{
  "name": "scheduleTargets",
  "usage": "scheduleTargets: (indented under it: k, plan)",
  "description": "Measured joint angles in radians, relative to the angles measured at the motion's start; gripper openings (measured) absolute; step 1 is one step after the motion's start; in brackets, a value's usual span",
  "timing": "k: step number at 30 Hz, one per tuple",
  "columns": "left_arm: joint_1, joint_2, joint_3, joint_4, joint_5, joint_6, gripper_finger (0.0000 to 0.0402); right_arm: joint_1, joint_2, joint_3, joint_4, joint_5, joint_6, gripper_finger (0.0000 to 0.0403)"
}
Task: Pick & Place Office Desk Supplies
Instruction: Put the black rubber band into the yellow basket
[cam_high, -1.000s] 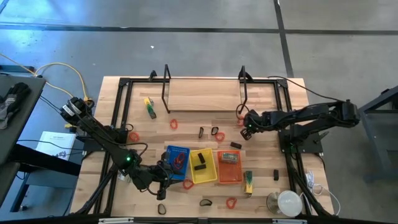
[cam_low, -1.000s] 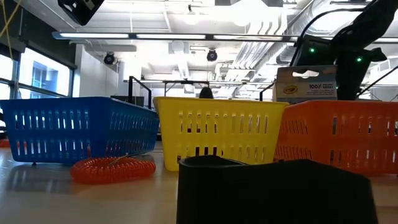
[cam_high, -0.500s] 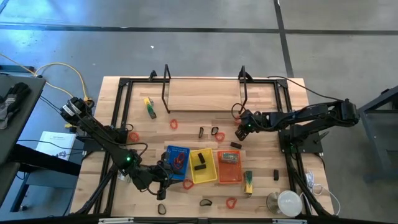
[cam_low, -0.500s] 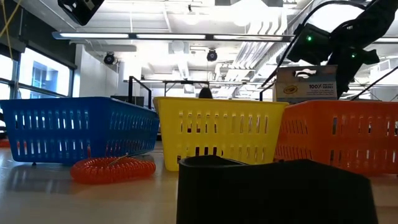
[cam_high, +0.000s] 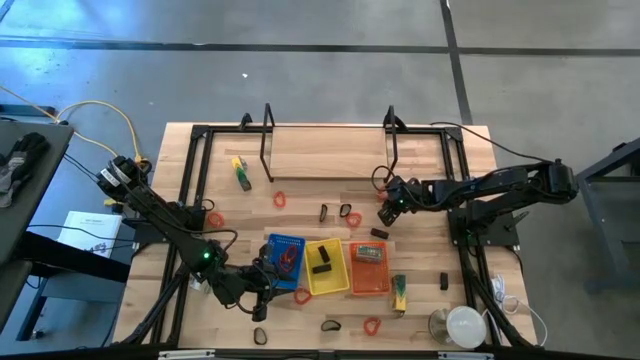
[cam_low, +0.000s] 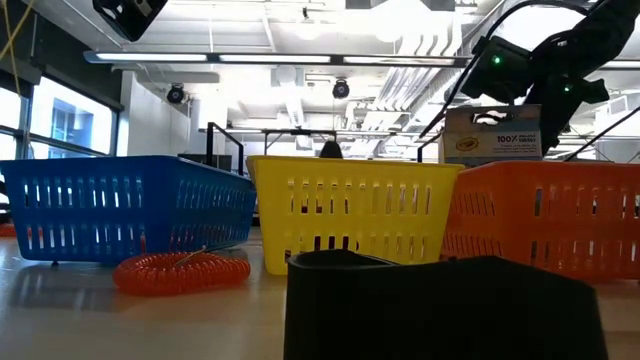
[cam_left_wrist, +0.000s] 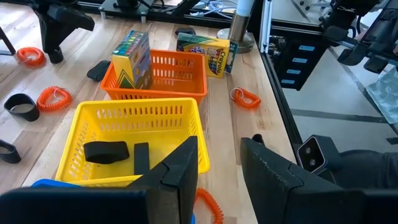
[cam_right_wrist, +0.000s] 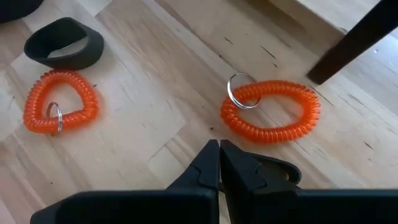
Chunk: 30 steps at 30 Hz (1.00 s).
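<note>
The yellow tray (cam_left_wrist: 134, 134) holds two black pieces (cam_left_wrist: 106, 151); the orange tray (cam_left_wrist: 163, 78) holds a crayon box (cam_left_wrist: 132, 59). The right hand (cam_right_wrist: 219, 163), clenched empty, has shifted toward mid-counter, above an orange coil loop (cam_right_wrist: 271, 111). The left hand (cam_left_wrist: 217, 171) stays part-open, empty, by the blue tray (cam_high: 285, 255).

Three trays (cam_high: 322, 267) sit side by side on the worktop (cam_high: 330, 155), coiled loops (cam_high: 372, 326) and clips (cam_high: 331, 324) scattered around them.

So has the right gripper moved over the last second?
Yes. In the high view the right gripper has shifted toward the left arm's side, away from the black frame post, and now hangs shut above the orange coil.
</note>
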Motion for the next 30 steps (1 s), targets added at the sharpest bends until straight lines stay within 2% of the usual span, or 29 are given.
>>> scheduleTargets:
  k: [6,14,18,30]
  plan:
    - [0.000,0.000,0.000,0.000,0.000,0.000,0.0116,0.000,0.000,0.000,-0.003,-0.049,-0.007,0.0030]
    - [0.008,0.000,0.000,0.000,0.000,-0.001,0.0116,0.000,0.000,0.000,-0.012,-0.029,-0.016,0.0136]
    - [0.019,0.000,0.000,0.000,0.000,-0.008,0.0116,0.000,-0.001,0.000,-0.025,-0.041,-0.025,0.0176]
    - [0.019,0.000,0.000,0.000,0.000,-0.012,0.0116,0.017,-0.002,0.000,-0.070,-0.055,0.000,0.0221]
